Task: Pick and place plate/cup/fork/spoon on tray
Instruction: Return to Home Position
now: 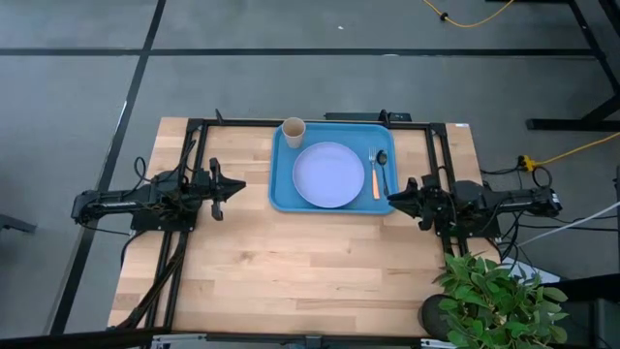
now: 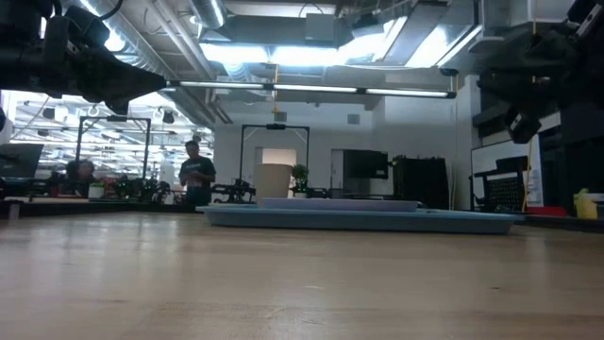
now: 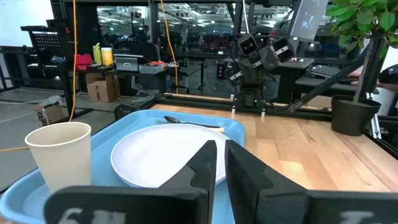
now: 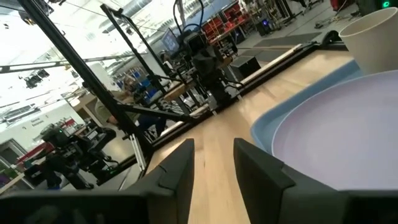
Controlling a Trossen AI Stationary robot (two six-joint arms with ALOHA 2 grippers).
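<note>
The blue tray (image 1: 281, 189) lies at the table's far middle. On it rest the lavender plate (image 1: 328, 174) in the centre, the tan cup (image 1: 294, 129) upright at the far left corner, and the orange-handled fork (image 1: 375, 179) and the dark spoon (image 1: 384, 170) side by side along the right edge. My left gripper (image 1: 235, 184) hangs left of the tray, shut and empty, pointing at the plate (image 3: 155, 155) and cup (image 3: 62, 155). My right gripper (image 1: 392, 197) hangs by the tray's near right corner, slightly open and empty, with the plate (image 4: 336, 137) ahead of it.
A potted plant (image 1: 494, 301) stands at the table's near right corner. Black frame rails (image 1: 194, 155) run along the table's left, right and far sides. Bare wood lies in front of the tray. A person (image 2: 196, 179) stands in the room behind.
</note>
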